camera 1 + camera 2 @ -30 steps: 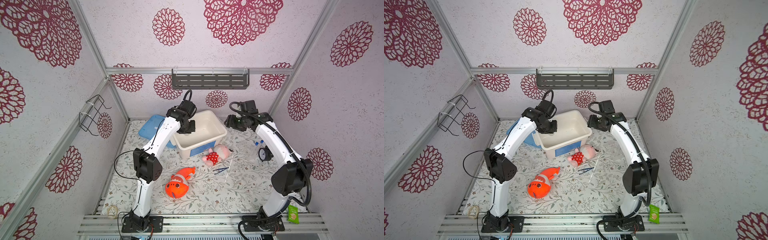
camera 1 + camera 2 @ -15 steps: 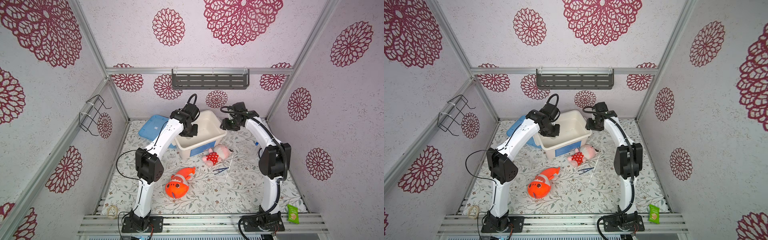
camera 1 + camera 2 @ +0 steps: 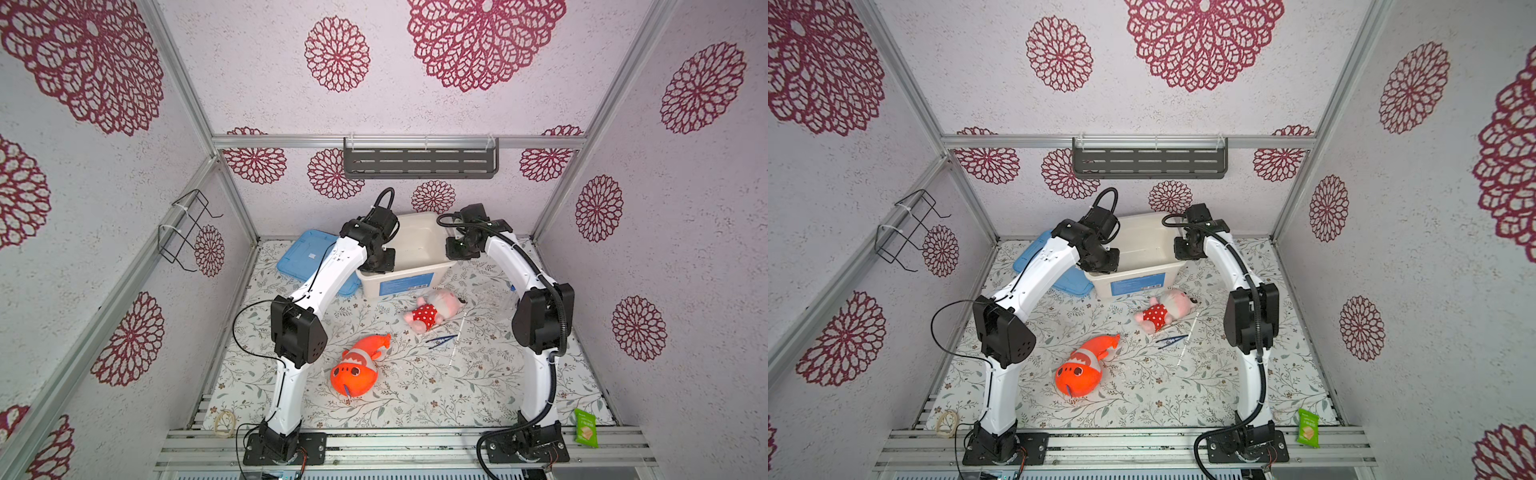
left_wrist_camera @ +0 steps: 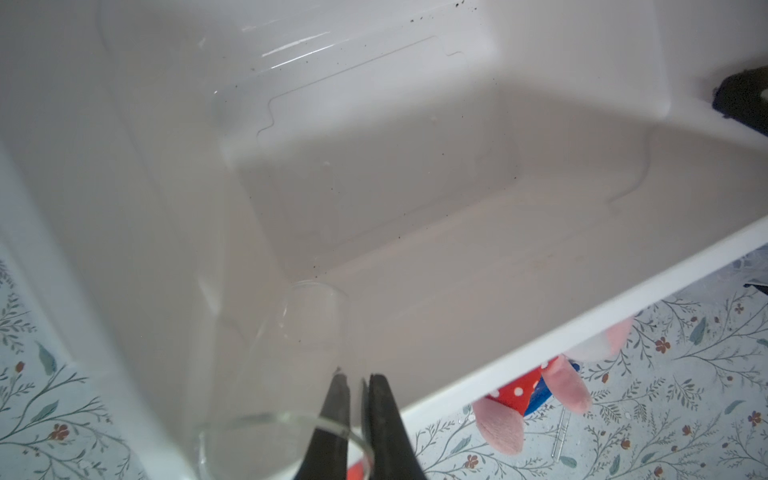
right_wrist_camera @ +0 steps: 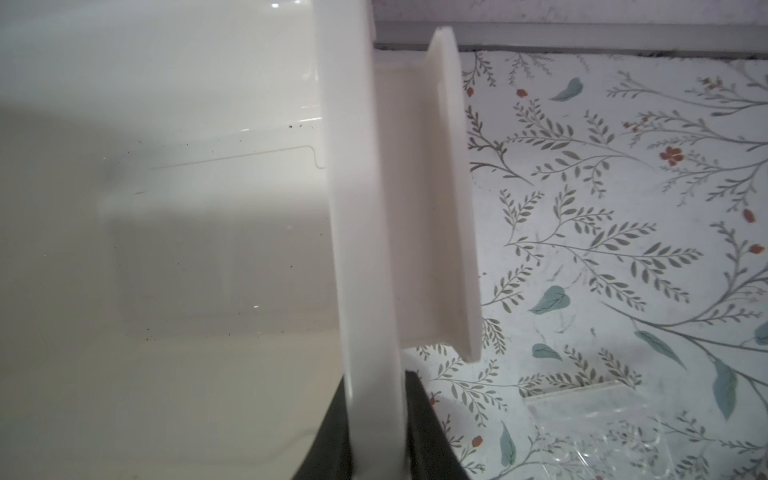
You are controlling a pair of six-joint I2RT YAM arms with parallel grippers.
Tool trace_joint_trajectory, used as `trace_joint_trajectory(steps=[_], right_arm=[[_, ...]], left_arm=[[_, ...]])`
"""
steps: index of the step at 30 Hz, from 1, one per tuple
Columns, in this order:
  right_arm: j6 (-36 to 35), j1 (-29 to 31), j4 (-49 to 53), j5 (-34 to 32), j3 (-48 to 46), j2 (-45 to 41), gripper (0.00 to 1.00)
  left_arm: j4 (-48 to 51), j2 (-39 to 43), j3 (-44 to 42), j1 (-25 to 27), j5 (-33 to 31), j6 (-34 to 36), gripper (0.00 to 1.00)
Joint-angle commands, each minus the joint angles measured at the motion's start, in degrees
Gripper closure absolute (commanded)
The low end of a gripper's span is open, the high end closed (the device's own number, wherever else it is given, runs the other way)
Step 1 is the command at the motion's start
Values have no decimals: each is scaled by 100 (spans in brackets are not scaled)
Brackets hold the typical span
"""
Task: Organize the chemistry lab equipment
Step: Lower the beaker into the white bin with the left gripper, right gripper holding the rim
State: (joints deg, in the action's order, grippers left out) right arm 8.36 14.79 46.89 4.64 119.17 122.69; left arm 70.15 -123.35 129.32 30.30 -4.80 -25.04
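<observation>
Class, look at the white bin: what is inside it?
Inside the white bin, only clear glassware, held by the left gripper, and dark specks show. The corner beneath that gripper's arm is covered.

In the left wrist view the picture's edge cuts off the left claw and the clear glass it pinches. The rim of the bin hides most of the doll. In the right wrist view the right claw, astride the bin's wall, is cropped too. A clear thing nearby is too faint to name.
</observation>
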Motion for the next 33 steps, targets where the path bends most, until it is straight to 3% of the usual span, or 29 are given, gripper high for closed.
trace_joint_trajectory(steps=[1, 19, 33], right_arm=[[-387, -89, 74, -291, 199, -104, 89], [82, -572, 443, -415, 139, -319, 92], [230, -587, 679, -325, 458, -195, 91]], left_arm=[[-79, 16, 134, 2, 34, 81, 100], [-334, -428, 703, 2, 261, 25, 100], [-515, -514, 748, -3, 264, -21, 100]])
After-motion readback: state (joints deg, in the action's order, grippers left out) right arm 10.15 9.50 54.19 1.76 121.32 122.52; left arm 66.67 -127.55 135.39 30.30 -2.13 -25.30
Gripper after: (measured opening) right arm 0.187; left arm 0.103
